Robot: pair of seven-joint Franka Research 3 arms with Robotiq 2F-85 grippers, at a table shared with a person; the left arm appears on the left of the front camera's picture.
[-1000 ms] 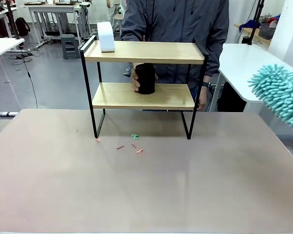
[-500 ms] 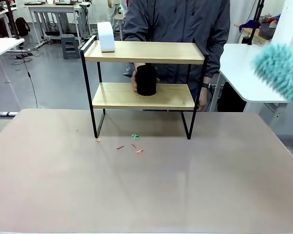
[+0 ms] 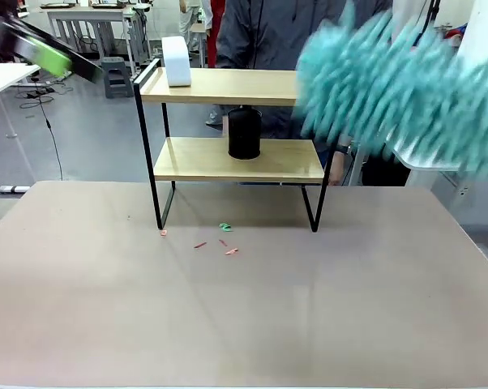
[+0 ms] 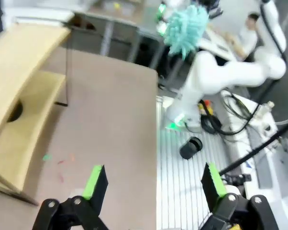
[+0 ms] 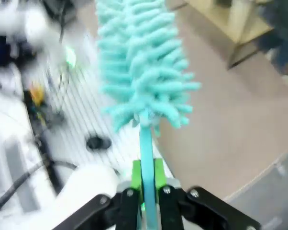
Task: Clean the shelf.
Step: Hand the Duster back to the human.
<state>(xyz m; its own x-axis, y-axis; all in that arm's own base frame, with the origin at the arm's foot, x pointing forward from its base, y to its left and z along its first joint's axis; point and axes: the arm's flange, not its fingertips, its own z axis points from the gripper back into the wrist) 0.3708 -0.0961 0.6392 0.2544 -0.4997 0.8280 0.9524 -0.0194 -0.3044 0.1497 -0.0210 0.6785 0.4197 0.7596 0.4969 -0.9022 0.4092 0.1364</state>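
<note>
Far left and high up in the front view, blurred: the black, green-padded left gripper (image 4: 153, 184), fingers spread wide apart, grasping nothing. From its own wrist, table and shelf seen below it.

Right of that, on the far half of the matt beige table (image 3: 244, 324): the small two-tier shelf (image 3: 228, 87), two light wooden boards in a thin black metal frame, upright on its legs. On the left end of the top board, a white rounded block (image 3: 176, 61). Near the middle of the lower board, a black cylindrical pot (image 3: 244, 132), upright. On the table just in front of the shelf's legs, a green scrap (image 3: 225, 227) and a few small red scraps (image 3: 230, 251), close together. Behind the shelf, at the far side, a person in a dark grey jacket (image 3: 268, 32).

Further right, a fluffy teal microfibre duster (image 3: 390, 89), smeared by blur, hiding the right end of the top board from the front camera; impossible to tell whether touching the wood. At the right wrist, the black right gripper (image 5: 146, 182) clenched on the duster's thin teal handle, green pads pressed against both sides of it, brush head pointing away from the fingers.
</note>
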